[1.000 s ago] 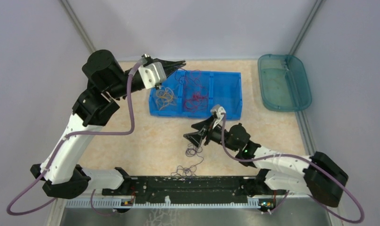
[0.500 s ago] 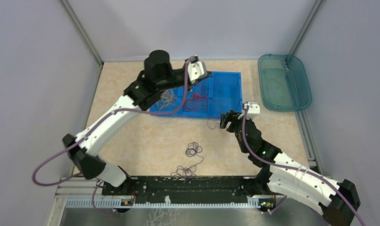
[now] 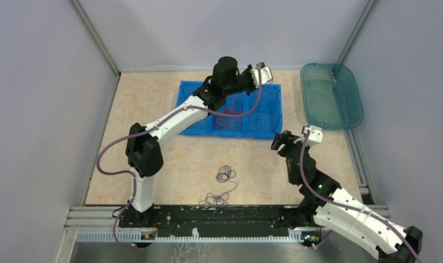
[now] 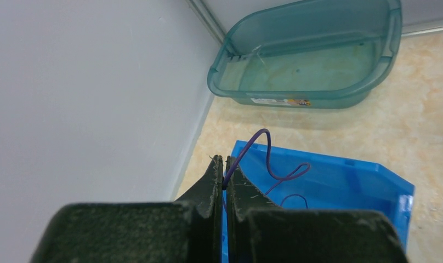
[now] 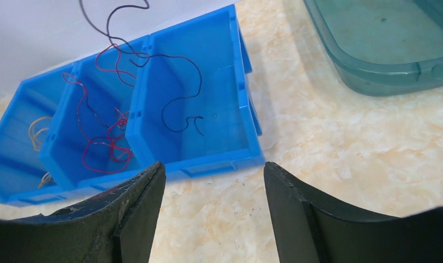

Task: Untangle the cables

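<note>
My left gripper (image 4: 223,162) is shut on a thin purple cable (image 4: 267,150) and holds it above the right compartment of the blue bin (image 4: 367,181). In the top view this gripper (image 3: 270,78) is over the bin's far right corner. In the right wrist view the dark cable (image 5: 182,104) hangs down into the right compartment. Red cables (image 5: 105,148) lie in the middle compartment, orange-yellow ones (image 5: 35,129) in the left. My right gripper (image 5: 214,170) is open and empty, just in front of the bin's near right corner (image 3: 278,141). Two small dark cable bunches (image 3: 225,174) lie on the table.
A teal tub (image 3: 331,96) stands at the back right, close to the bin; it also shows in the left wrist view (image 4: 312,60) and the right wrist view (image 5: 384,44). The second dark bunch (image 3: 216,198) lies next to the black base rail.
My left arm has swung right from the bin's far left corner to its right compartment. My right gripper has left the loose bunches and moved right to the bin's near right corner.
</note>
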Available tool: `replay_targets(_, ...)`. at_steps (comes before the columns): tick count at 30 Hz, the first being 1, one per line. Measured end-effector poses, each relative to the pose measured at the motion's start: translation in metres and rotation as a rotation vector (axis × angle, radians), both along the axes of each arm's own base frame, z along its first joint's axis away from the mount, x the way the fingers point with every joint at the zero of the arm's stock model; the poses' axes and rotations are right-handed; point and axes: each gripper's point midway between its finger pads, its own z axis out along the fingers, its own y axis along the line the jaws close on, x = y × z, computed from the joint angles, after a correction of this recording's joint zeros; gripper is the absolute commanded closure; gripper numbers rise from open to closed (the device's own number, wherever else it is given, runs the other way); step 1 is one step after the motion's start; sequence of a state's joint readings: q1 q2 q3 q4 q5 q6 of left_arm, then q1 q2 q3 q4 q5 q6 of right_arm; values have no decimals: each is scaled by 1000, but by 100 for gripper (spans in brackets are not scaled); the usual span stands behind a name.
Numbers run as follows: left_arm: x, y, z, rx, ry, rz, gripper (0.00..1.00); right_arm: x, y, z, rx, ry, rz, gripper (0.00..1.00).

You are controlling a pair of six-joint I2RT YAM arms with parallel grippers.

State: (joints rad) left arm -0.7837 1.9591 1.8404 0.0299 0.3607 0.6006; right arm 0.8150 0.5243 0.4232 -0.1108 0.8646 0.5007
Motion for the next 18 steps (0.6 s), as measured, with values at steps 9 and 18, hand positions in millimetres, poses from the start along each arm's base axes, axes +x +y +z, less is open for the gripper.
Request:
replay_targets(9, 33, -29, -31, 2, -27, 12, 60, -1, -3, -3, -14, 10, -5, 33)
replay_targets(18, 43, -29, -59, 54, 41, 61, 17, -4, -7, 8, -26, -2, -3, 32)
